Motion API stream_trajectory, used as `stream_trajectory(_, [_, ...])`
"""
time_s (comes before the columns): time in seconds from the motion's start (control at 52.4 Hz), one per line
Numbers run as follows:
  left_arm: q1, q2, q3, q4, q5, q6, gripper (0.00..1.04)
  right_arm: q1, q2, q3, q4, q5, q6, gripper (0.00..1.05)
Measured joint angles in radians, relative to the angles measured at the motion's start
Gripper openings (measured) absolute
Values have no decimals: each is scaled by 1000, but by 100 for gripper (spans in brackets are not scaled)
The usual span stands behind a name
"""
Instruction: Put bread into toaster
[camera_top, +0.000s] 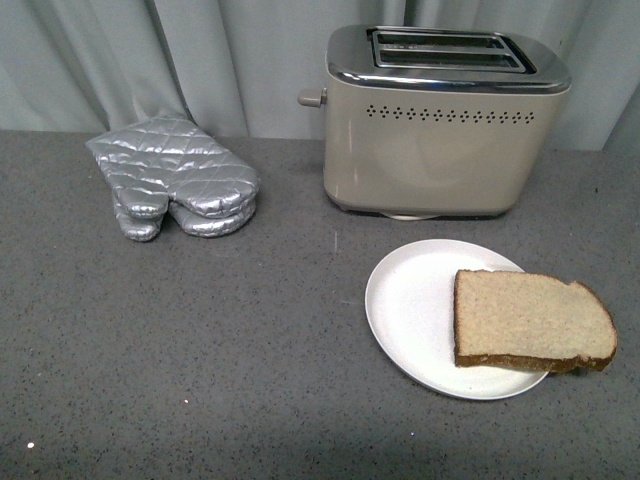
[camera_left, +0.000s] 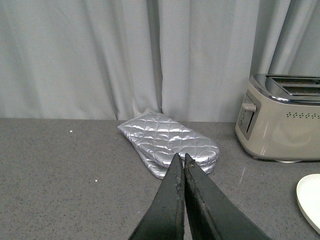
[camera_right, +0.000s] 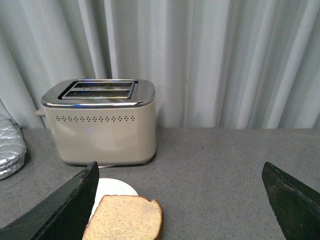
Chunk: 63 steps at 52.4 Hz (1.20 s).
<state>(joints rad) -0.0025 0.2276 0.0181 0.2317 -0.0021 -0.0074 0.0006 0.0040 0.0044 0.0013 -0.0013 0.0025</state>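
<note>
My right pincer (camera_right: 179, 172), spread wide, faces the flat tan brown-crusted bread slice (camera_top: 530, 320) overhanging the round white plate (camera_top: 405, 300) before the beige chrome-topped toaster (camera_top: 440, 130); my left pincer (camera_left: 182, 161) is pressed together. A shallow pinch could tear the slice or drag the plate.

A pale grey curtain (camera_top: 250, 60) hangs in soft folds across the whole back, meeting a dark grey speckled counter (camera_top: 200, 350). The light is even and soft, shadows faint.

Bread (camera_top: 530, 320) lies flat before the upright beige toaster (camera_top: 440, 150).
</note>
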Motion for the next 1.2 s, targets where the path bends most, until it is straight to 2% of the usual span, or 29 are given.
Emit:
stream_trajectory(0.229, [0,-65,0,-65,0,0,4,0,0,0,0,0,0,95])
stream_trajectory(0.344, [0,-196,0,-221,2,0,4,0,0,0,0,0,0,95])
stream_trajectory(0.497, [0,-222,0,-229,2,0,4,0,0,0,0,0,0,95])
stream_trajectory(0.535, [0,-222,0,-229,2,0,11,8,9,2,-8,27,-25,95])
stream_trajectory(0.573, [0,-222,0,-230,1,0,20,16,63,10,0,95,-103,95])
stream_trajectory(0.611, [0,-224,0,-230,1,0,31,15,203,27,68,118,-181,95])
stream_trajectory(0.649, [0,-224,0,-230,1,0,40,2,348,50,143,93,-201,95])
stream_trajectory(0.764, [0,-224,0,-230,2,0,56,-17,657,119,278,42,-198,95])
stream_trajectory(0.936, [0,-224,0,-230,2,0,94,-53,1200,295,381,-116,-86,95])
stream_trajectory(0.993, [0,-224,0,-230,2,2,100,-68,1306,344,382,-157,-43,95])
stream_trajectory(1.203, [0,-224,0,-230,2,2,98,-105,1578,486,343,-262,37,95])
